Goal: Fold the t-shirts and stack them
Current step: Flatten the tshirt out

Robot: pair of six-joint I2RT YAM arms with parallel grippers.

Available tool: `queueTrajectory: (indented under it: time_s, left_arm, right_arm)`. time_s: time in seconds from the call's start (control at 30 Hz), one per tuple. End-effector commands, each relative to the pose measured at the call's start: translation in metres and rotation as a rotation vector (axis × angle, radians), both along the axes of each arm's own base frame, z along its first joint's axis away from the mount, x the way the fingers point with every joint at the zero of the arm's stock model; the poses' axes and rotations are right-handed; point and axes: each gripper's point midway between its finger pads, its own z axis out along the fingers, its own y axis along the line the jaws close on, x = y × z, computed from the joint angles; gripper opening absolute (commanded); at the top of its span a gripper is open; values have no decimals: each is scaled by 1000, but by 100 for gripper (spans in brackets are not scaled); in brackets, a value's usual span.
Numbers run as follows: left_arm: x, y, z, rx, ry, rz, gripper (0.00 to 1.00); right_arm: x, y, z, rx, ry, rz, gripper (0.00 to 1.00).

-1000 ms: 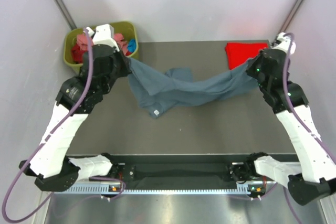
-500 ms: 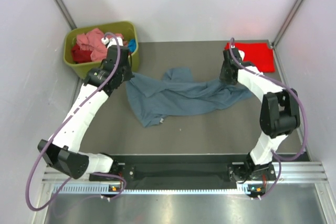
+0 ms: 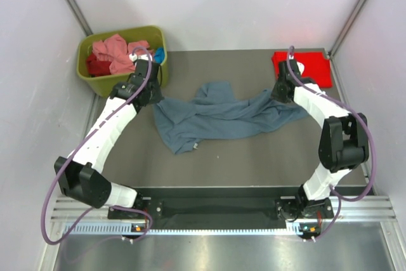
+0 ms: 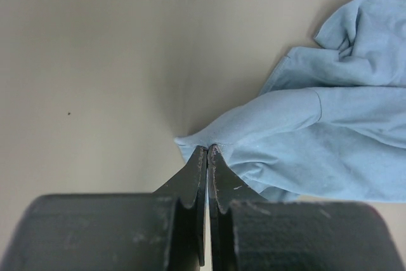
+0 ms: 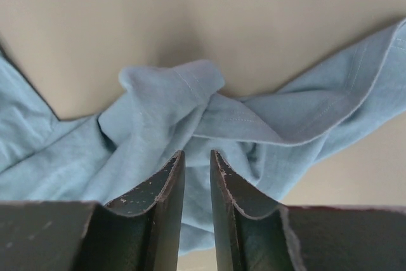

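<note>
Grey tabletop [image 3: 254,157] bears the blue-grey t-shirt [image 3: 216,122], left gripper [image 4: 207,150] pinching its corner, right gripper [image 5: 196,154] narrowly parted above.

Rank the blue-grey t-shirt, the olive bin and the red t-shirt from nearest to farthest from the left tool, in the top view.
From the left tool:
1. blue-grey t-shirt: its left corner is pinched in the tool.
2. olive bin: just behind, at the far left.
3. red t-shirt: far-right back corner.

White arm links [image 3: 108,128], black joints [image 3: 342,141], purple cables [image 3: 44,214]
</note>
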Motion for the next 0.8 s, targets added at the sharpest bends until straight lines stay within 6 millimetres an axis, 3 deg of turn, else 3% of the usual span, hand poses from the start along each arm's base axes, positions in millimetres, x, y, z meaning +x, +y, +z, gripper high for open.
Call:
queueTrajectory:
  time_s: [0.0,0.2,0.63,0.77]
  left_arm:
    - [8,-3,22,-33,-81,-13,0]
    - [5,-6,21,-50,-80,-23,0]
    - [2,-7,27,-63,-92,-35,0]
    - [1,-8,28,-62,-91,-39,0]
  right_arm:
    - [20,-5,5,27,-66,-45,24]
    - [37,-10,-2,58,-90,-73,27]
    - [34,-13,-34,104,-42,-109,23]
    - [32,-15,-26,102,-79,-112,22]
